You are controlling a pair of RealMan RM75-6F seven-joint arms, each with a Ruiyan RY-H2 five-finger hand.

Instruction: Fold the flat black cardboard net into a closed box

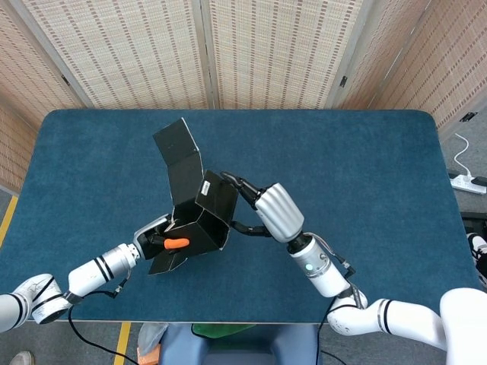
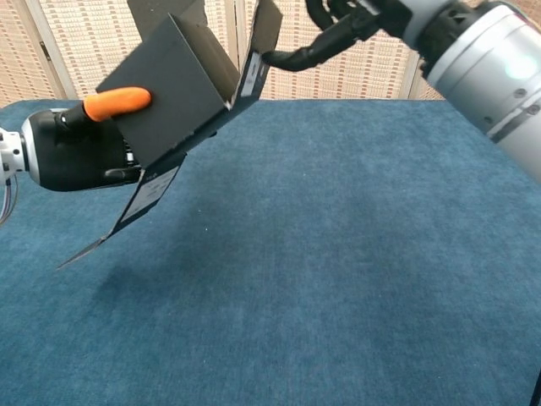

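The black cardboard net [image 1: 192,220] is partly folded into an open box shape and is held off the table. One long flap [image 1: 176,150] sticks up and back, and a small flap [image 2: 139,203] hangs down. My left hand [image 1: 158,237] grips the box from the left, its orange-tipped thumb [image 2: 118,101] lying on a side panel [image 2: 173,89]. My right hand [image 1: 268,211] reaches in from the right with fingers apart. Its fingertips [image 2: 292,57] touch the right flap [image 2: 258,46], which stands folded up against the box.
The blue table top [image 1: 365,175] lies beneath both arms. Wicker screens [image 1: 266,46] stand behind the far edge. A power strip [image 1: 466,182] lies on the floor to the right.
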